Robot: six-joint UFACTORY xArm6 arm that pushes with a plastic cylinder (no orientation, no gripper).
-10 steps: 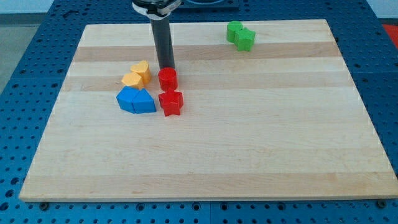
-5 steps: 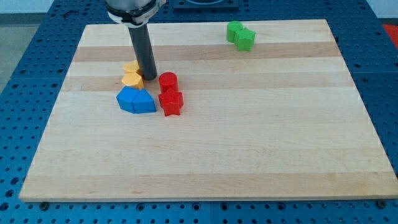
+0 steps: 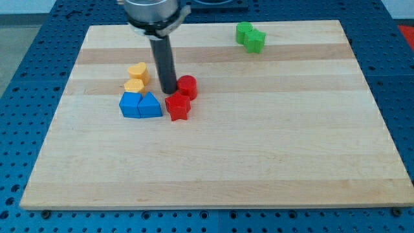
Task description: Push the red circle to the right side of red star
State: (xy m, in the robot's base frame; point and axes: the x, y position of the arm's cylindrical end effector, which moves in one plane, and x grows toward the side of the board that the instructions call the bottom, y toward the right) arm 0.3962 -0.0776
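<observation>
While my tip rests on the tabletop at the view's left flank of the red circle, touching it or nearly so, the relation that matters is plain: the circle lies directly toward the view's right of the end effector, which is a bare rod with nothing to open, close or hold. The red star sits just below the circle toward the view's bottom, slightly to the view's left of it, the two reds touching or close to it. So the circle is at present above and a little right of the star, not yet level with it on its right side. From this stance, I judge that a push toward the view's right would carry the circle clear of the star's upper point, after which the tip would need to come round to the circle's top side and drive it toward the view's bottom until it stands beside the star. The circle, being round, may roll off the rod's line if struck off-centre. Just to the view's left of the tip stand two yellow blocks and, below them, two blue blocks, near enough to be knocked by a careless swing; two green blocks lie well apart at the view's top.
</observation>
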